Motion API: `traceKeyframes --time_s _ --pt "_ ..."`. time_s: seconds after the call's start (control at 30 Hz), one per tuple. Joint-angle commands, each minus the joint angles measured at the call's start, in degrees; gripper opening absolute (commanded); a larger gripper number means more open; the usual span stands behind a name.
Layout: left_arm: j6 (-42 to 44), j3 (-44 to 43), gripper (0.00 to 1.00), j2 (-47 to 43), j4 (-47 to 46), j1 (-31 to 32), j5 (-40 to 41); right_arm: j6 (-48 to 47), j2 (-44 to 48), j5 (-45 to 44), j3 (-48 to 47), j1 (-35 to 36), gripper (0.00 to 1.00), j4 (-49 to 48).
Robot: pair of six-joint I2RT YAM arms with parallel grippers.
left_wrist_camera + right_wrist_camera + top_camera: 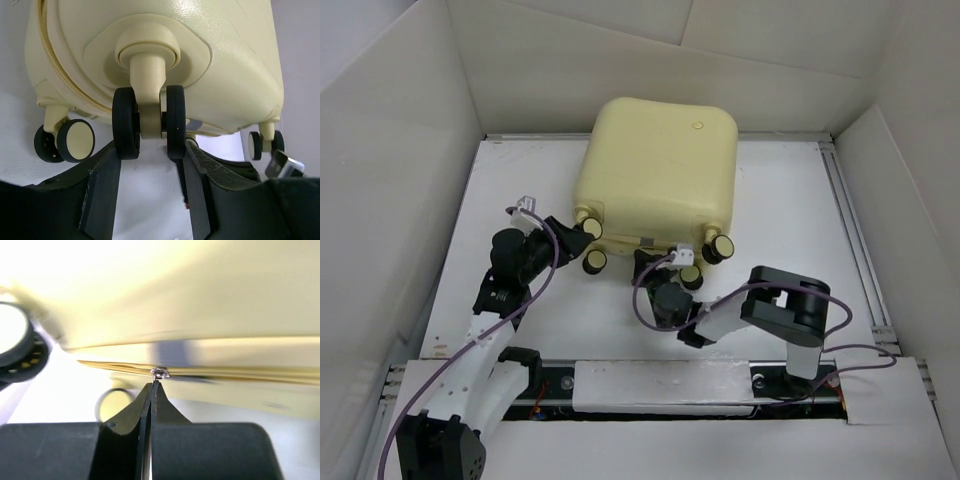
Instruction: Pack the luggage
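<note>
The pale yellow luggage (pixel 655 165) lies closed at the back middle of the table, its caster wheels toward me. My left gripper (pixel 576 233) is shut on the near-left twin caster (pixel 148 120); its black fingers (pixel 102 185) press the outer faces of the two black wheels. My right gripper (pixel 648 262) sits at the suitcase's near edge between the casters. In the right wrist view its jaws are shut (pixel 152 386), pinching the small metal zipper pull (pixel 159 373) on the yellow zipper line of the luggage (pixel 200 300).
White walls box in the table on the left, back and right. A metal rail (pixel 855 250) runs along the right side. Other casters (pixel 595 262) (pixel 720 246) stick out from the suitcase's near edge. Purple cables loop over both arms.
</note>
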State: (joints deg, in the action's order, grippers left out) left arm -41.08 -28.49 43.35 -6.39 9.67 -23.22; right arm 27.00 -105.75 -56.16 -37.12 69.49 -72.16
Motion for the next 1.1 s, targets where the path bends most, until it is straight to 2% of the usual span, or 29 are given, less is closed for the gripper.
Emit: traceKeyframes --time_s 0.0,0.17,0.4,0.47,0.53,0.63,0.67,0.73,0.77,0.87,0.9,0.97,1.0,1.07 --pt "-0.93 -1.3 0.0 -3.19 -11.71 2.81 -13.42 0.68 -1.55 13.86 -9.79 3.29 0.0 3.41" --pt "-0.23 -3.06 0.0 -5.11 -8.3 2.81 -14.75 0.15 -9.1 36.77 -26.3 1.26 0.0 12.92" --pt "0.39 -4.82 0.0 -9.95 -4.68 2.81 -15.98 5.08 -13.6 54.56 -29.24 -1.03 0.0 11.6" --pt "0.91 -4.82 0.0 -10.48 -3.02 2.81 -15.98 4.21 -9.14 54.06 -26.35 -1.03 0.0 12.83" --pt "1.44 -4.82 0.0 -11.0 -2.31 2.81 -15.98 3.58 -0.91 49.67 -18.1 -1.03 0.03 13.36" --pt "3.62 -4.2 0.0 -11.01 -0.65 2.81 -15.89 3.05 9.48 42.92 -9.05 -1.03 0.5 19.74" --pt "4.6 -4.2 0.0 -11.01 0.41 2.81 -14.67 2.36 16.56 40.63 -7.97 -1.03 0.68 29.09" --pt "5.13 -4.99 0.0 -11.01 1.47 2.81 -11.5 1.21 23.28 36.5 -7.35 -1.03 0.73 39.07" --pt "5.74 -5.0 0.02 -10.49 2.43 2.81 -10.8 1.21 29.4 34.99 -6.74 -1.03 0.77 48.08" --pt "6.89 -7.19 0.15 -10.48 4.9 2.81 -5.97 0.68 38.14 29.28 -8.04 -1.03 0.79 61.57" --pt "6.89 -7.8 0.17 -11.0 4.9 2.81 -5.96 0.68 43.56 27.53 -8.05 -1.03 0.81 69.01" --pt "6.36 -7.81 0.22 -11.01 4.9 2.81 -5.96 1.29 48.34 22.27 -8.67 -2.42 0.81 76.52" --pt "6.36 -7.81 0.22 -10.23 4.9 2.81 -5.96 1.3 50.19 20.58 -9.28 -3.48 0.82 84.91" --pt "6.36 -8.51 0.22 -10.22 5.68 2.81 -4.47 5.24 53.71 16.19 -10.16 -6.98 0.85 93.48"
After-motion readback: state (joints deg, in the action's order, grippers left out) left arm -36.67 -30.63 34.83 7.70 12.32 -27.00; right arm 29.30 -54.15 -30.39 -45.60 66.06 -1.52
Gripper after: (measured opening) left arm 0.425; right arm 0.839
